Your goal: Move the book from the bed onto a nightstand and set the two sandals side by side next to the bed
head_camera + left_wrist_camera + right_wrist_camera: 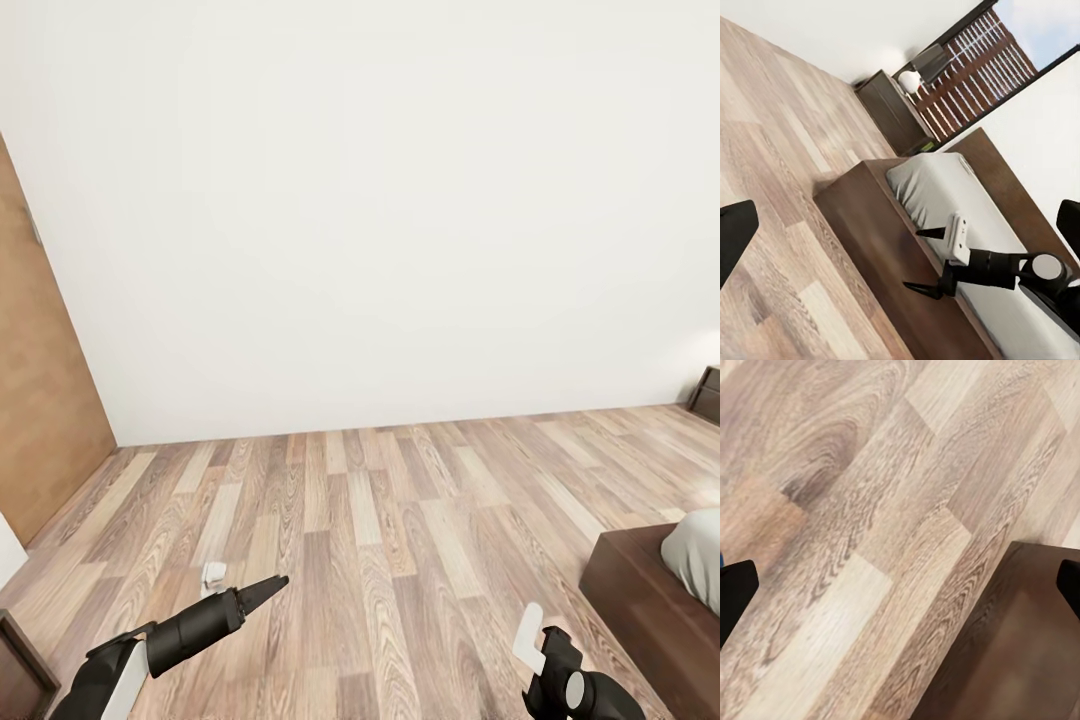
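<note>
We face a bare white wall (380,200) across wood floor (380,520). The bed (650,590) lies at our right, the nightstand (892,109) with its lamp (922,67) beyond it. Our right gripper (924,259) hangs open and empty beside the bed frame; our left gripper (262,590) is empty, fingers spread apart.

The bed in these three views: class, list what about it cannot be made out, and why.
- Head view: bed cut off by the picture's right edge.
- Left wrist view: right gripper and its arm cover part of the mattress.
- Right wrist view: a dark wooden corner, cut off.
</note>
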Motion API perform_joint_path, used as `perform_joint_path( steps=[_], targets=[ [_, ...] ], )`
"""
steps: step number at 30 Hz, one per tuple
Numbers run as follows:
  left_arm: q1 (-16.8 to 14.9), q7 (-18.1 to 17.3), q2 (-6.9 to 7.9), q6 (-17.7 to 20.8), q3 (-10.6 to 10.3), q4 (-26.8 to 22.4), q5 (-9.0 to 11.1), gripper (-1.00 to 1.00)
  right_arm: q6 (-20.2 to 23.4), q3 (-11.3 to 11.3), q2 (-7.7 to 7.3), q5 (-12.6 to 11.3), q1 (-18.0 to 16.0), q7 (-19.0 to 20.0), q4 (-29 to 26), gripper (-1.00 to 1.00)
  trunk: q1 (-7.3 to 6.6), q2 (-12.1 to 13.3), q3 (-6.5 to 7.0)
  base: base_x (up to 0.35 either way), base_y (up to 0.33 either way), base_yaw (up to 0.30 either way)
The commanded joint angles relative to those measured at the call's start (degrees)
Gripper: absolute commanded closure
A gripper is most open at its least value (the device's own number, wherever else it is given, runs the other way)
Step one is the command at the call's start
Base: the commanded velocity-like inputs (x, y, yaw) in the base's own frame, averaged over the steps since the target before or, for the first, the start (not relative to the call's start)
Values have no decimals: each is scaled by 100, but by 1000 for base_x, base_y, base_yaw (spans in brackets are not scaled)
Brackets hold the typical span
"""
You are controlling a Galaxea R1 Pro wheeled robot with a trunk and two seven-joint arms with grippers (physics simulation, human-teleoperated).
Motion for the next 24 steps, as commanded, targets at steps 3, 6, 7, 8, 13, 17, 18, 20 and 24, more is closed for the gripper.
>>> perform_joint_path(
  steps=[3,6,7,8,13,17,18,20,24],
  targets=[
    [-3,-11,1,51,1,0,22,-100,7,-1,0,48,-3,45,-9,-100,65,-124,-60,0,0,0],
    [-3,-8,1,50,1,0,22,-100,7,-1,0,48,-3,45,-9,-100,131,-245,-114,0,0,0],
    [-4,-7,1,49,1,0,22,-100,7,-1,0,48,-3,45,-9,-100,153,-285,-132,0,0,0],
    [-3,-7,1,49,1,0,22,-100,7,-1,0,48,-3,45,-9,-100,175,-325,-150,0,0,0],
    [-3,0,1,49,1,0,22,-100,7,-1,0,48,-3,45,-9,-100,285,-525,-240,0,0,0],
    [-2,2,1,49,1,0,22,-100,7,-1,0,48,-3,45,-9,-100,373,-686,-312,0,0,0],
    [-4,2,1,49,1,0,22,-100,7,-1,0,48,-3,45,-9,-100,395,-726,-330,0,0,0],
    [-3,2,0,48,1,0,22,-100,7,-1,0,48,-3,45,-9,-100,439,-806,-365,0,0,0],
    [-3,3,-6,49,1,0,22,-100,7,-1,0,48,-3,45,-9,-100,527,-967,-437,0,0,0]
  ],
)
